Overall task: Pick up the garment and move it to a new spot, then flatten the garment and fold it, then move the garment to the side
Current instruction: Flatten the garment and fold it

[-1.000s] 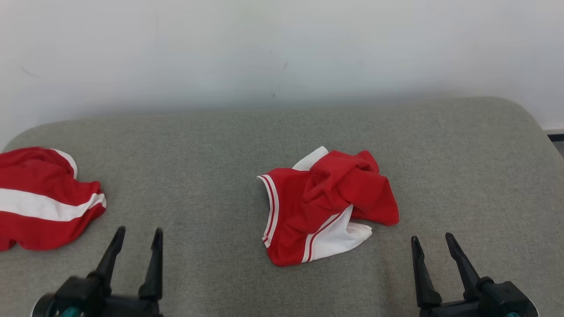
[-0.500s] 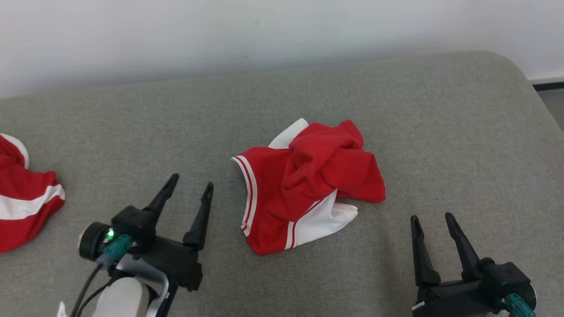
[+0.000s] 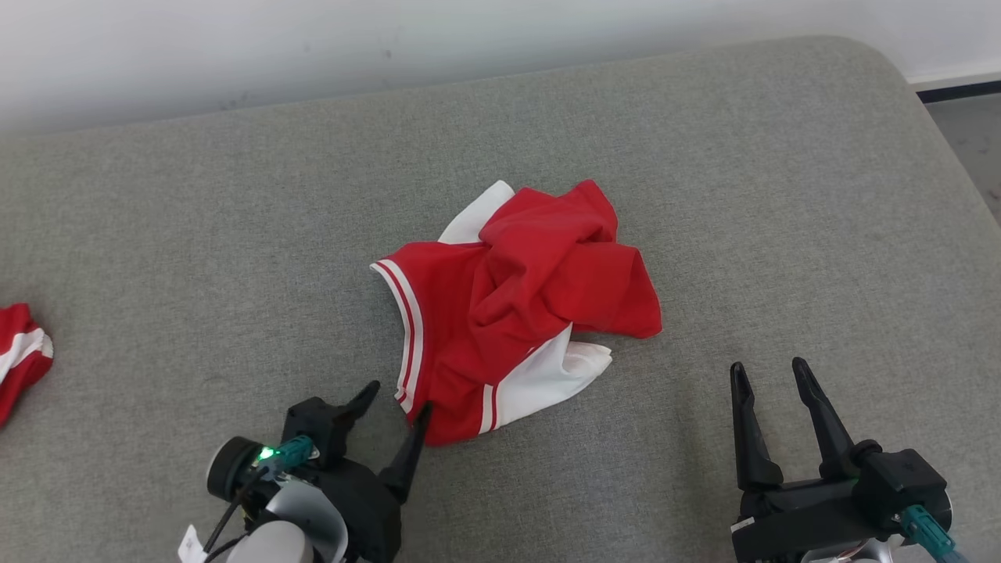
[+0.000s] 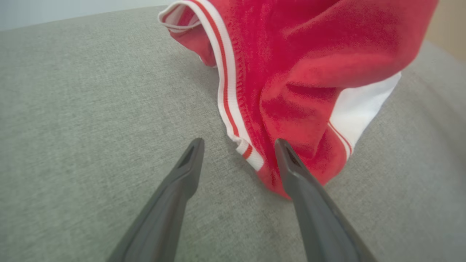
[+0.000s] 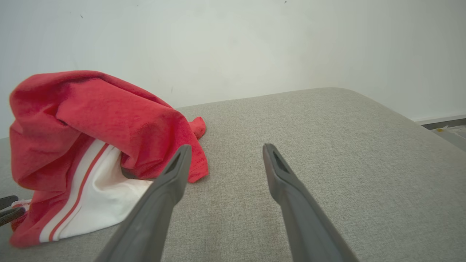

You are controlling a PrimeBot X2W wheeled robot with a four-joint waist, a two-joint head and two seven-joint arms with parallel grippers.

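A crumpled red and white garment (image 3: 516,313) lies in a heap at the middle of the grey cushioned surface (image 3: 235,234). My left gripper (image 3: 397,397) stands open at the heap's near-left corner. In the left wrist view the striped hem (image 4: 233,109) of the garment (image 4: 291,72) reaches down between the fingers of the left gripper (image 4: 238,145), and the right finger lies over the red cloth. My right gripper (image 3: 766,374) is open over bare cushion, to the right of the heap. The right wrist view shows the garment (image 5: 91,145) left of the right gripper (image 5: 225,149).
A second red and white cloth (image 3: 19,356) shows at the far left edge of the cushion. A pale wall (image 3: 313,47) runs behind the surface. The cushion's rounded right edge drops to the floor (image 3: 970,133) at the upper right.
The head camera has tilted down and turned right. My left gripper has moved right and forward, up to the garment's near-left corner. The right gripper stays in place, open.
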